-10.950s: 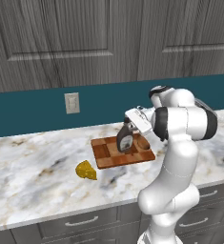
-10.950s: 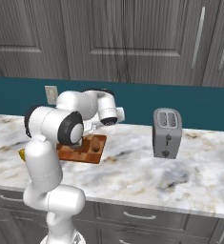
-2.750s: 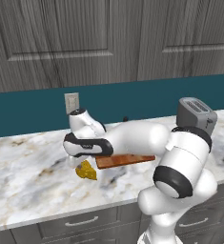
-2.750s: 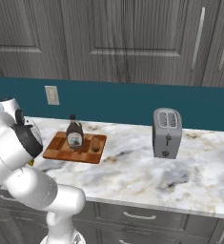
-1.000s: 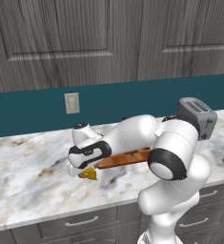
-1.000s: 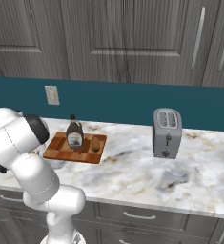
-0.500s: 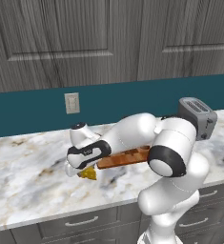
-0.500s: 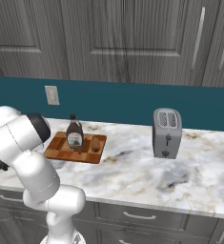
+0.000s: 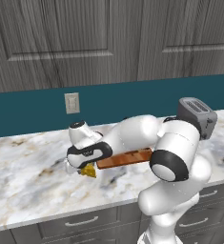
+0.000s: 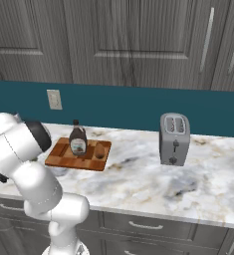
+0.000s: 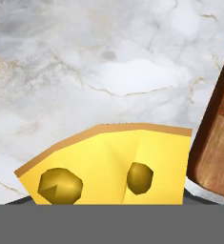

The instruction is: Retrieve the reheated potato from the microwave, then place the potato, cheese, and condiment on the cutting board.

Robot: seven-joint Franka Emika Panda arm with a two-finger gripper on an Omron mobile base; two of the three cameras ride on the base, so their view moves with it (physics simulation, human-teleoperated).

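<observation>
You will find the gripper (image 9: 85,167) lowered onto the cheese (image 9: 89,170), which lies on the marble table (image 9: 27,176) just off the left end of the cutting board (image 9: 125,158). In the hand view the yellow wedge (image 11: 113,167), with two holes facing the camera, sits low between the fingertips, and the board's corner (image 11: 218,143) stands close beside it on the right. The jaws stand partly closed around the wedge; whether they actually press on it cannot be told. On the board (image 10: 63,157) you see the condiment (image 10: 78,140) upright, its pale label too small to read, and the potato (image 10: 99,150) just to its right. A grey two-slot toaster (image 10: 174,138) stands on the table well apart to the right. A wall outlet (image 10: 54,99) is set into the teal backsplash behind the board, under dark grey cabinet doors (image 10: 138,40). The arm's own white links cover most of the board in the left base view.
</observation>
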